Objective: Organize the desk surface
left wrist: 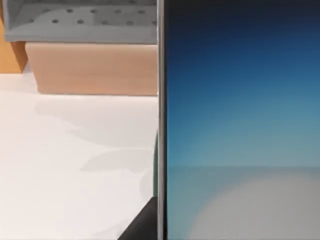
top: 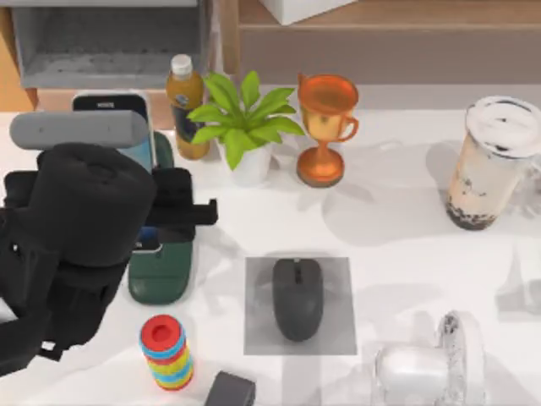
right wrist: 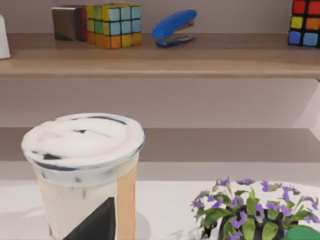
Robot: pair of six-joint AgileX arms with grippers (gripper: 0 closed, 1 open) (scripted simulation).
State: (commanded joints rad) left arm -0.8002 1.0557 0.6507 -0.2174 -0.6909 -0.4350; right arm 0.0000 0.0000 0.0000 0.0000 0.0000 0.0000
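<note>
A: Where is the desk (top: 406, 254)?
B: It spans the top view below the shelf (top: 380, 38), white and flat. A mouse (top: 297, 298) lies on a grey mat (top: 338, 334) near its middle.

A: Left side?
B: A phone (top: 127, 127) is next to a green stand (top: 161, 275). The left gripper (top: 173, 211) is at the phone, clamped on it. Its wrist view has the screen (left wrist: 240, 115) close up.

A: Right gripper?
B: Cannot tell. Its wrist view faces a milk tea cup (right wrist: 85, 170).
</note>
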